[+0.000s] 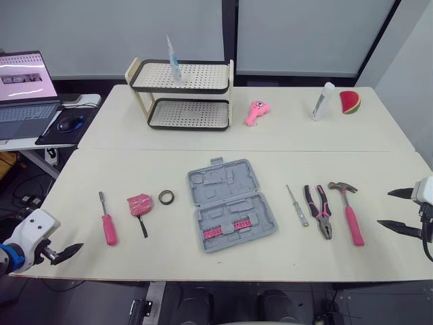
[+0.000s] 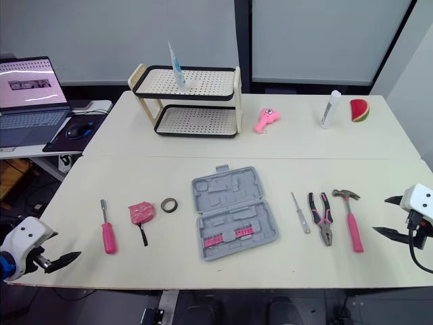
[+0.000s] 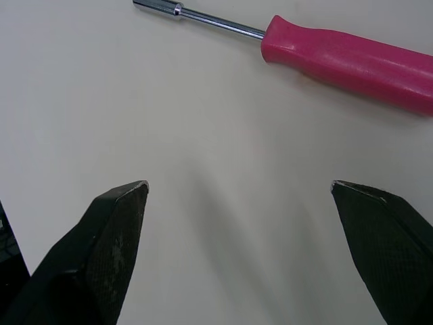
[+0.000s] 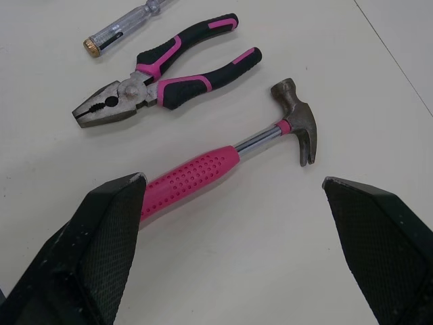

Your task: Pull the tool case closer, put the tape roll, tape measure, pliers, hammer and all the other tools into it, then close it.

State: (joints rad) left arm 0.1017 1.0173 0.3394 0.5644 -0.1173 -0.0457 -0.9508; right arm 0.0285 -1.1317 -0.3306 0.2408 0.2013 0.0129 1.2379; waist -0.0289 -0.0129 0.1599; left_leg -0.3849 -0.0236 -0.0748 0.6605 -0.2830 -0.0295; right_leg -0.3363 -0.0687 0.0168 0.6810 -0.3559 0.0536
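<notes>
Left eye view: the open case (image 1: 229,205) lies at the desk (image 1: 284,261) centre. Left tool (image 3: 240,186) at 8 o'clock and right tool (image 1: 384,208) at 4 o'clock are both spread apart, empty. Pulled by one thin edge, the case may twist, I think, and spill its bits (image 1: 223,231).

This looks like an office-style lab room set up for testing. Two pale surfaces (image 1: 338,135) are pushed together in front of frosted glass panels (image 1: 298,34). A smaller side surface (image 1: 91,100) carries an open laptop (image 1: 26,91) and a mouse (image 1: 70,124) on a dark pad, with cables (image 1: 30,200) on the floor beneath. Unrelated props sit at the back: a two-tier rack (image 1: 181,95) and a watermelon slice (image 1: 350,102).
</notes>
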